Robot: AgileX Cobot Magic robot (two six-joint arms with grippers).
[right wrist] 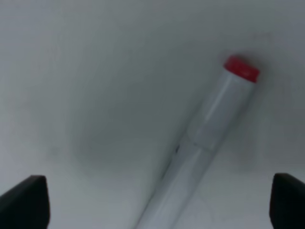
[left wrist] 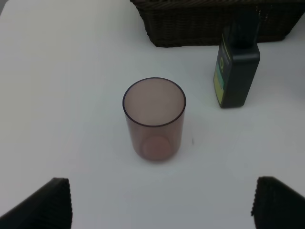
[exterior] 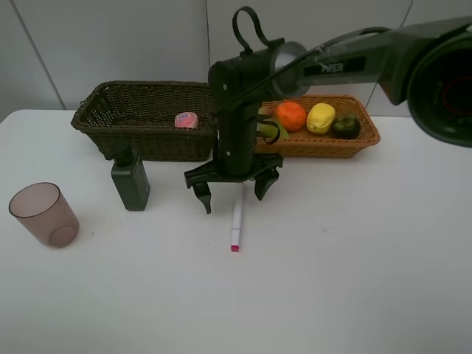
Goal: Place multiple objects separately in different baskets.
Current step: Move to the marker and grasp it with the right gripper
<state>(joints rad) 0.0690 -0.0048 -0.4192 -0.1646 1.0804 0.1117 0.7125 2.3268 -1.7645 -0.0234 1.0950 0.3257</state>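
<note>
My right gripper (exterior: 233,195) is open and hangs low over the white-pink marker (exterior: 237,219), which lies on the table between its fingers; the right wrist view shows the marker (right wrist: 205,143) close, untouched, between the open fingertips (right wrist: 24,202). The mauve cup (exterior: 44,214) stands at the left and the dark green bottle (exterior: 131,181) stands before the dark basket (exterior: 158,144), which holds the pink bottle (exterior: 186,120). The tan basket (exterior: 324,146) holds the orange (exterior: 291,116), lemon (exterior: 321,118), mangosteen (exterior: 346,127) and the partly hidden pear (exterior: 271,131). My left gripper (left wrist: 162,205) is open, short of the cup (left wrist: 154,119).
The right arm reaches from the upper right across the tan basket's left end. In the left wrist view the green bottle (left wrist: 237,74) stands beyond the cup, close to the dark basket's wall (left wrist: 205,24). White table (exterior: 332,280) all around.
</note>
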